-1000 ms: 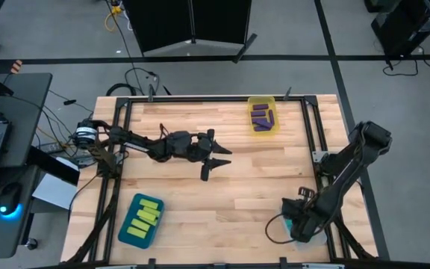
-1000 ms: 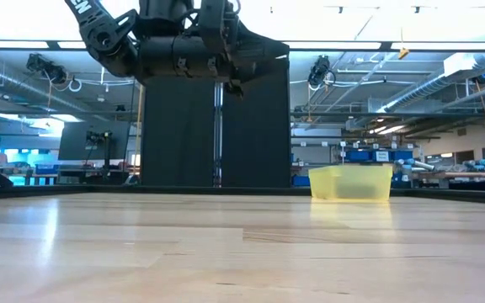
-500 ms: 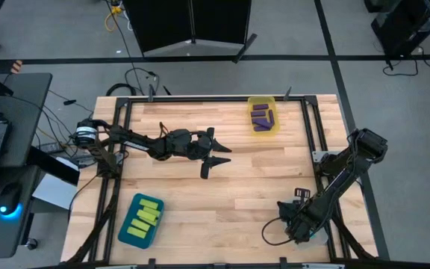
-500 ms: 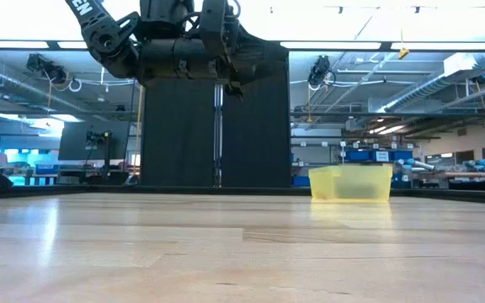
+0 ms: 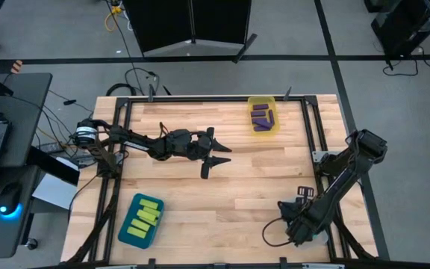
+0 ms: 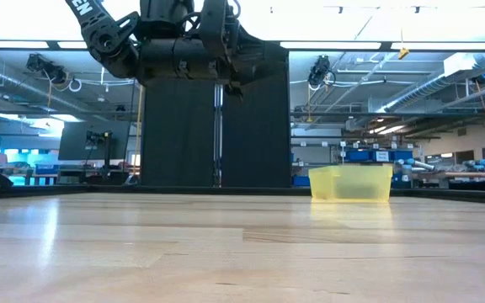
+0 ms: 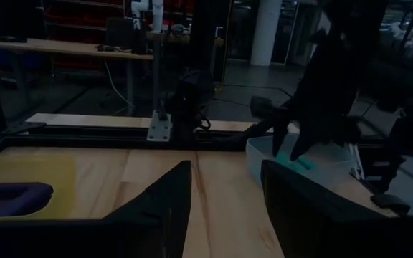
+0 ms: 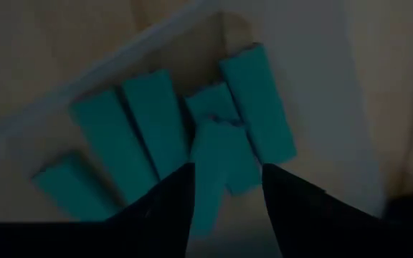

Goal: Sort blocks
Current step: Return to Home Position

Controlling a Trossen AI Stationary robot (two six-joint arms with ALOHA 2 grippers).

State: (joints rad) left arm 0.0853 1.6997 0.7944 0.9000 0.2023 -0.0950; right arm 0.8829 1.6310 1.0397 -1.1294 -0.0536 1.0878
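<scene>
Several cyan blocks [image 8: 131,136] lie in a clear bin [image 5: 269,233] at the table's near right corner. My right gripper [image 8: 226,208] hangs just above them, pointing down, open; one cyan block [image 8: 217,154] lies across the others below the gap between its fingers. Purple blocks [image 5: 260,117] lie in the yellow bin [image 5: 262,100] at the far edge. Lime green blocks [image 5: 146,214] lie in the teal bin [image 5: 129,233] near left. My left gripper [image 5: 213,158] waits open, level, above the table's middle.
Bare wooden tabletop [image 5: 252,179] spreads between the three bins. A dark metal frame [image 5: 312,149] runs along the table's edges. In the left wrist view the right arm [image 7: 332,79] stands over the clear bin [image 7: 264,154]; the yellow bin [image 7: 20,172] lies to one side.
My right arm has shifted slightly over the clear bin, its wrist tipping and turning while the gripper stays above the cyan blocks. My left arm has kept still.
</scene>
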